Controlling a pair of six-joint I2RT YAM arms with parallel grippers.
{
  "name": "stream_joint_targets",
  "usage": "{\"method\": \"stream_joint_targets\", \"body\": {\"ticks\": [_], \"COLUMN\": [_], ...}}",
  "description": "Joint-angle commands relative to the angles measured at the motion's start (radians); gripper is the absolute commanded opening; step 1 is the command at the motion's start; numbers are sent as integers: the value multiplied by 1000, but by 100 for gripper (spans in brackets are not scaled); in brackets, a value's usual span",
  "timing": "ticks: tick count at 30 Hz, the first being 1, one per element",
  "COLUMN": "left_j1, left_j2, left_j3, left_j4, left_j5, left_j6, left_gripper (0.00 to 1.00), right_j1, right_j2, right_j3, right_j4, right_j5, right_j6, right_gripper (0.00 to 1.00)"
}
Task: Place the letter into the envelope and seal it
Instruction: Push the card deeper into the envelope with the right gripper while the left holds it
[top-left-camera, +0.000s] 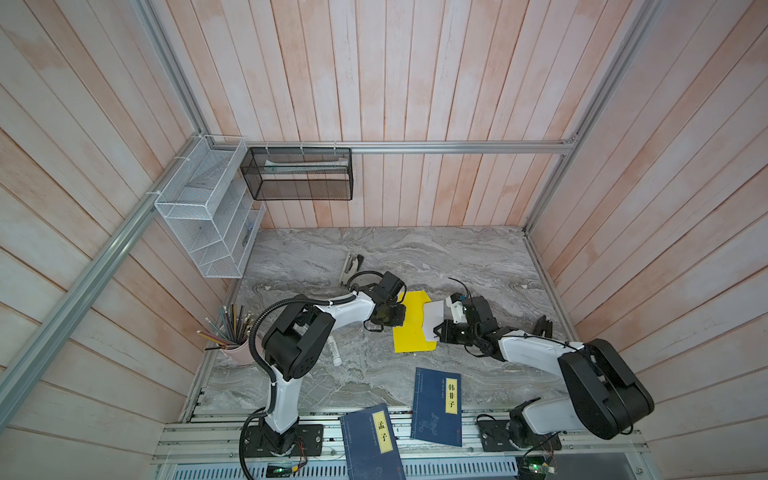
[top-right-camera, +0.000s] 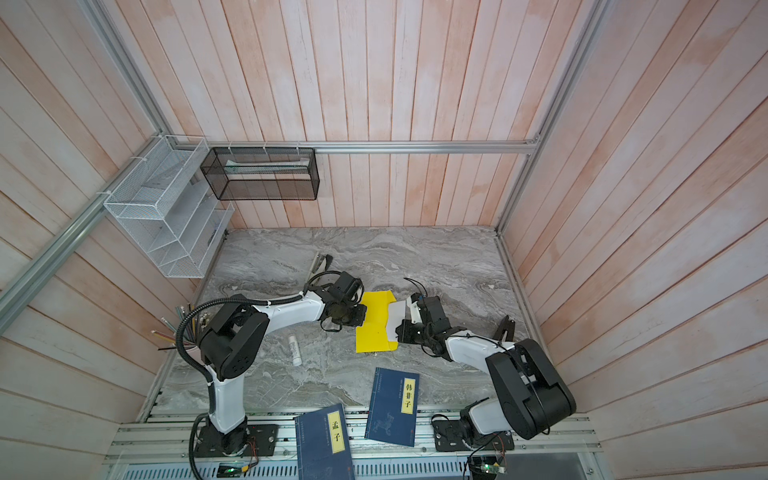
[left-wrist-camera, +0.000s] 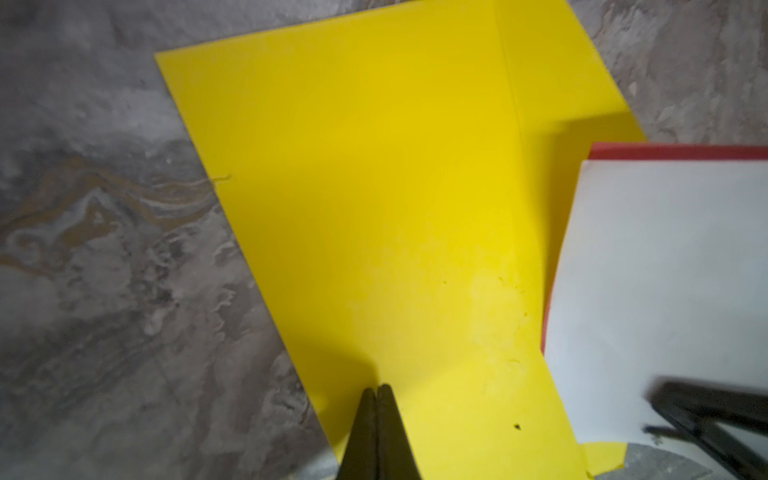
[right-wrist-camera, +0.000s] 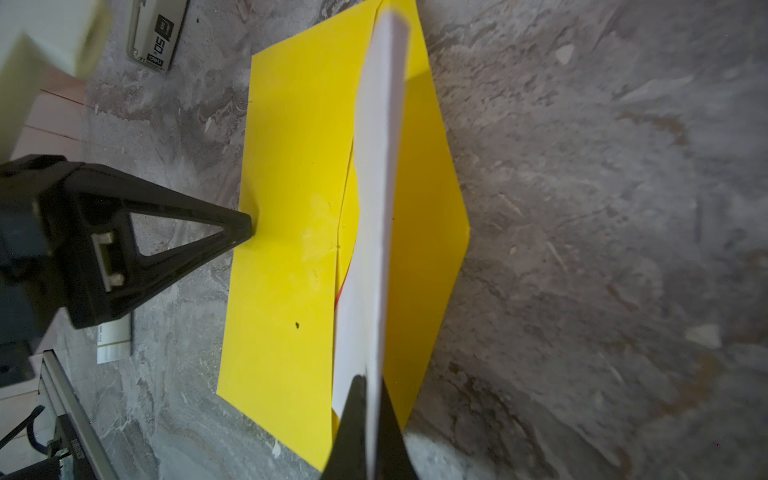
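The bright yellow envelope (top-left-camera: 409, 332) (top-right-camera: 374, 332) lies flat on the marble table, its flap open toward the right arm. My left gripper (top-left-camera: 397, 318) (left-wrist-camera: 378, 388) is shut, and its tips press down on the envelope's face (left-wrist-camera: 374, 208) near its left edge. In the right wrist view the left gripper (right-wrist-camera: 247, 226) touches the envelope (right-wrist-camera: 291, 187). My right gripper (top-left-camera: 440, 332) (right-wrist-camera: 372, 382) is shut on the letter (right-wrist-camera: 380, 166), a white sheet with a red edge (left-wrist-camera: 665, 270). The letter (top-left-camera: 434, 318) (top-right-camera: 397, 316) stands tilted over the flap, its lower edge at the envelope's mouth.
Two dark blue books (top-left-camera: 438, 405) (top-left-camera: 372, 440) lie at the front edge. A white glue stick (top-left-camera: 334, 351) and a pink pencil cup (top-left-camera: 237, 345) sit left. A stapler (top-left-camera: 349, 266) lies behind, a black clip (top-left-camera: 542, 326) at right. Mesh racks (top-left-camera: 208, 208) hang on the walls.
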Motion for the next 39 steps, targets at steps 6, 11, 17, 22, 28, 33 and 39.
{"method": "stream_joint_targets", "body": {"ticks": [6,11,17,22,28,33,39], "left_j1": [6,10,11,16,20,23,36], "left_j2": [48,48,50,52,53,58,54], "left_j3": [-6,-5,-1,0,3,4,3], "left_j4": [-35,-35,-30,-22,-19,-20,-25], "left_j5": [12,15,27,36,41,45,44], "left_j6": [21,23,30,38,44,52,65], "left_gripper": [0,0,0,0,0,0,0], "right_j1": [-14,-22,-29,-30,-29,-29,-33], "right_j2": [63,79,106,135,170,210,225], "right_j3": [5,6,20,50,95,128,169], "right_j4": [18,33,45,33,15,-1,-78], "right_j5": [-59,-88,-125,-142,-173,-197,-187], "right_j6": [15,41,54,46,39,27,-19], "right_gripper": [0,0,0,0,0,0,24]}}
